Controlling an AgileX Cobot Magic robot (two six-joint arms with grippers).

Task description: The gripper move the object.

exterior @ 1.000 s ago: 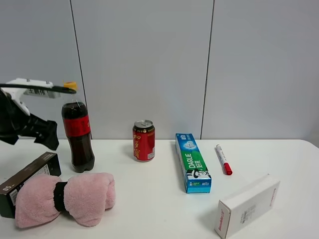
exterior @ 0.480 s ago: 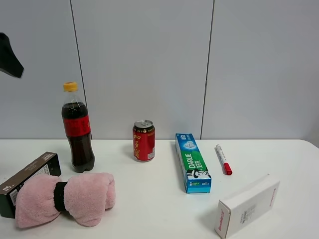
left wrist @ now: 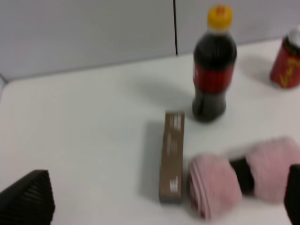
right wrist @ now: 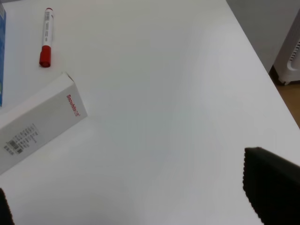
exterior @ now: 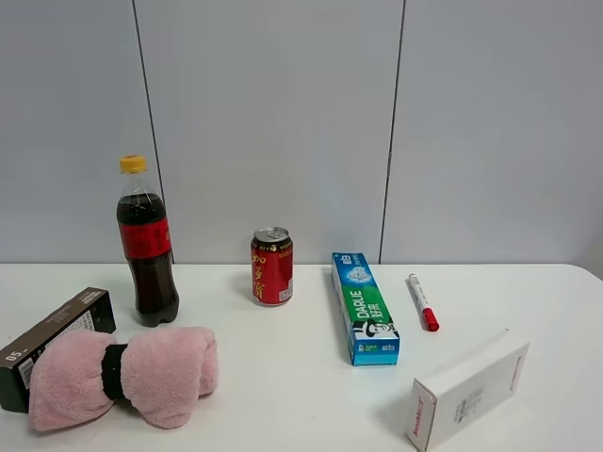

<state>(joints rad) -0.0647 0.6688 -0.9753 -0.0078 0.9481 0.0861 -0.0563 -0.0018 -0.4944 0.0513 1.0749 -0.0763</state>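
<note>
This looks like a robotics lab or test cell rather than a home or shop: a bare white desk [exterior: 301, 395] stands against plain grey wall panels [exterior: 273, 122] split by thin dark vertical seams. Unrelated everyday goods are spaced out on it like test samples: a dark cola bottle with a yellow cap [exterior: 146, 245], a red drink can [exterior: 271, 266], a blue-green toothpaste box [exterior: 364, 306], a red-capped white marker [exterior: 422, 301], a white carton [exterior: 468, 388], a fluffy pink cloth bundle with a black band [exterior: 122, 375] and a long dark brown carton [exterior: 52, 337].
</note>
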